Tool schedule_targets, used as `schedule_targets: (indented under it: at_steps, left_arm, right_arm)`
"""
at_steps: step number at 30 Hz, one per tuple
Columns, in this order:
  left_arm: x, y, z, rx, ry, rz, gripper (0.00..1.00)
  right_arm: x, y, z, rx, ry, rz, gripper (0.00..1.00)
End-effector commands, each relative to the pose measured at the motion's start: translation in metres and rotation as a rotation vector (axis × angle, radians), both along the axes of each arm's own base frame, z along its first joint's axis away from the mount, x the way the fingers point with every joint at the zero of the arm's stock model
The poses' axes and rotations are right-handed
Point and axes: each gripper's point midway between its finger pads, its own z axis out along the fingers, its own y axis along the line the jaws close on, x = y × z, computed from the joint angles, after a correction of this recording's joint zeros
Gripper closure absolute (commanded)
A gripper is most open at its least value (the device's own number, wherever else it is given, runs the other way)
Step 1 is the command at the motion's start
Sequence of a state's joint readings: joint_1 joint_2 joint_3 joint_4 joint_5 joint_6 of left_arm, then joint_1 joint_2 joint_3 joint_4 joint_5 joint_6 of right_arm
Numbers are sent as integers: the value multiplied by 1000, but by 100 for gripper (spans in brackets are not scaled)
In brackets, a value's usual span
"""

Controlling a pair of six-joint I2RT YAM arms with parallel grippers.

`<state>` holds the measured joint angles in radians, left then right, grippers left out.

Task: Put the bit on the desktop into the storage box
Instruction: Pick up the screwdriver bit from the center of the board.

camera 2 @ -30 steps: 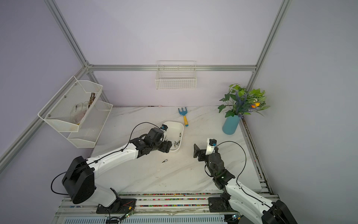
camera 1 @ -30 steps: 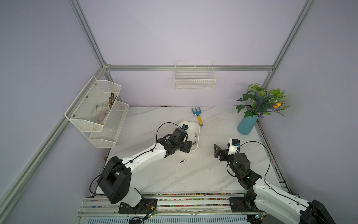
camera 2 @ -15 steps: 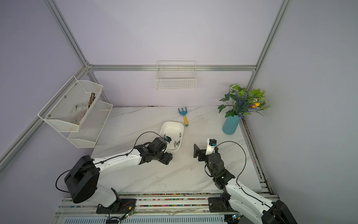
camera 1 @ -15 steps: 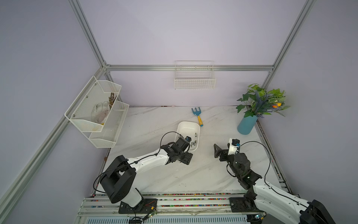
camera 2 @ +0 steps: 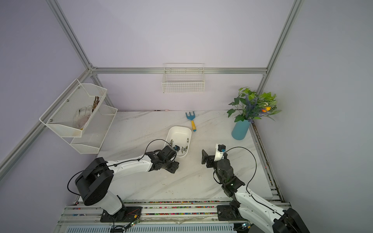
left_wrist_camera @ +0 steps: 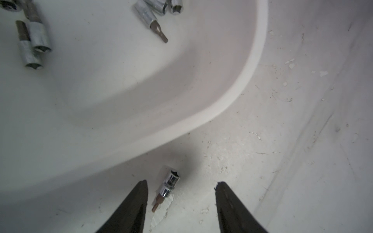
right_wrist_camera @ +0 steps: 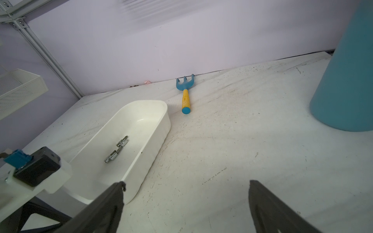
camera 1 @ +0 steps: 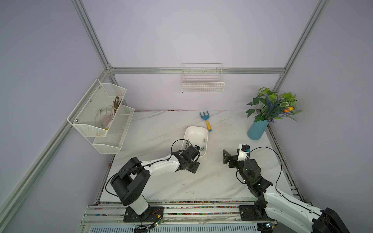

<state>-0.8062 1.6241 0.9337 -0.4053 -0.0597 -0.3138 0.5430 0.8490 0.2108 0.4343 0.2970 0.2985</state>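
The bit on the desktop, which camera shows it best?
Left wrist view: the bit lies close up between the left gripper's fingers, outside the storage box. Neither top view nor the right wrist view shows it.

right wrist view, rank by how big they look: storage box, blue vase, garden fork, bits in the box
1. storage box or blue vase: vase cropped, so unsure
2. garden fork
3. bits in the box

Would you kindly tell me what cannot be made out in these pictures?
- Bit: hidden under the left gripper in both top views; only the left wrist view shows it.
- Storage box contents: too small to count in both top views; cut off by the left wrist view's edge.
- Rack contents: blurred behind mesh in both top views.
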Motion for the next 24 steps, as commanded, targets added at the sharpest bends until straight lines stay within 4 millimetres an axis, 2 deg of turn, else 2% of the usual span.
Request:
schedule_targets:
  at_steps: [1,18,24]
  left_arm:
    - [1,1,-5,15,-11,6,46]
    - [1,9,-21,84,-7,25,59]
    - [-1,12,-27,107,2,28,67]
  right_arm:
    - [0,-2,2,13,-14,-5,0]
    - [0,-2,1,14,-12,-8,0]
    - [0,-2,1,15,-12,-10,0]
